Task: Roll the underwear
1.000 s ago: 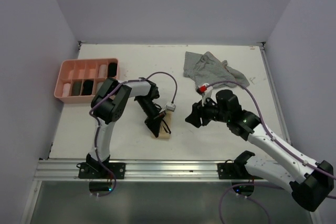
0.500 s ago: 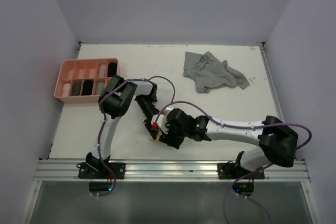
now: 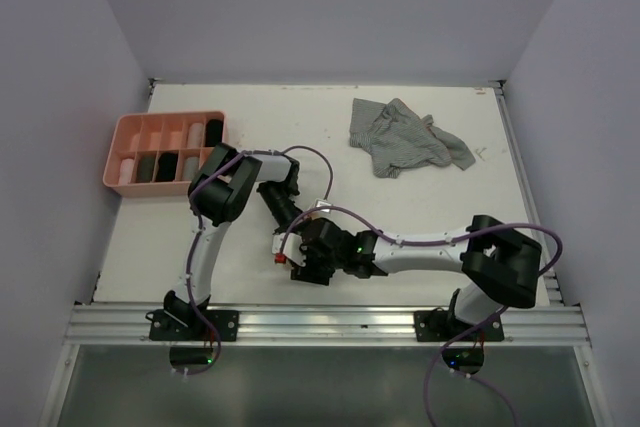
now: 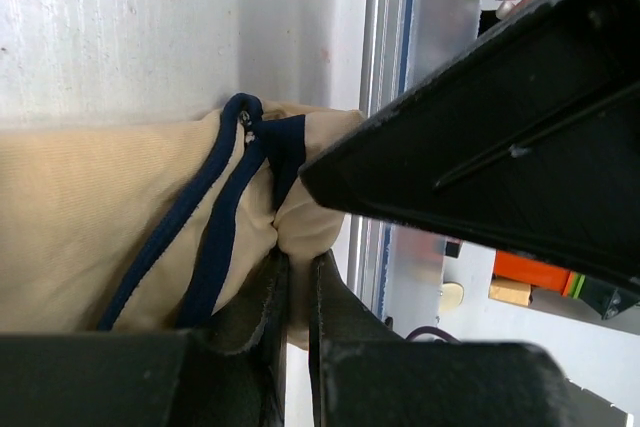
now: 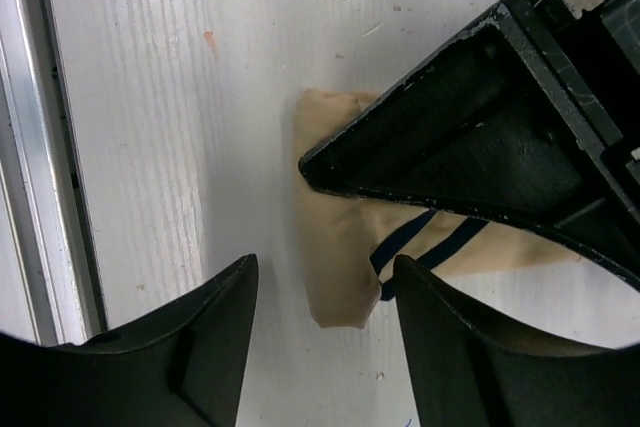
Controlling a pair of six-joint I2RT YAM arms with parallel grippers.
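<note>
Beige underwear with navy trim lies bundled on the bench near its front rail, between the two arms. The left gripper is clamped on a fold of it, fabric squeezed between the fingers. Right gripper hangs just above the same bundle, jaws spread, gripping nothing. Grey striped underwear sits crumpled, well apart at the far right. Pink tray is at the left edge.

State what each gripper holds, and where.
The left gripper pinches the beige fabric underwear with dark blue trim at one end. The right gripper, open above it, holds nothing.
</note>
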